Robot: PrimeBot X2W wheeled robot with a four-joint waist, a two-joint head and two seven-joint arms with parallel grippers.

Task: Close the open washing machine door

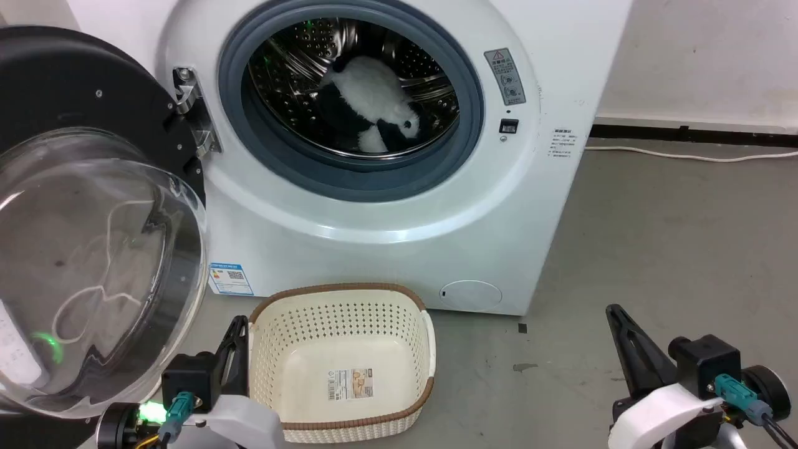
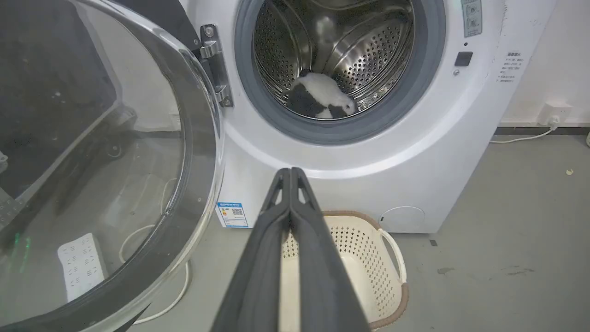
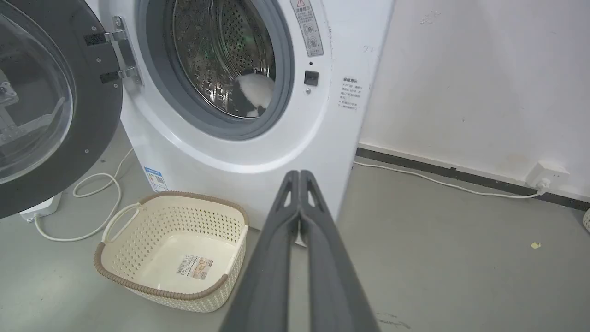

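Observation:
The white washing machine [image 1: 386, 237] stands ahead with its round port uncovered. A black-and-white plush toy [image 1: 374, 106] lies in the steel drum. The washing machine door [image 1: 93, 218], black-framed with a bulging clear glass bowl, hangs wide open on its metal hinge [image 1: 190, 112] at the left. My left gripper [image 1: 239, 321] sits low beside the door's lower right edge, fingers pressed together and holding nothing; in the left wrist view my left gripper [image 2: 290, 171] points at the machine's front [image 2: 368, 184]. My right gripper [image 1: 614, 310] is shut and empty at the lower right, clear of the machine [image 3: 230, 157].
A cream perforated basket [image 1: 343, 405] with a brown rim stands empty on the grey floor right in front of the machine, between my arms. A white cable [image 3: 92, 203] and power strip [image 2: 80, 265] lie on the floor behind the door. Bare floor [image 1: 654, 237] spreads to the right.

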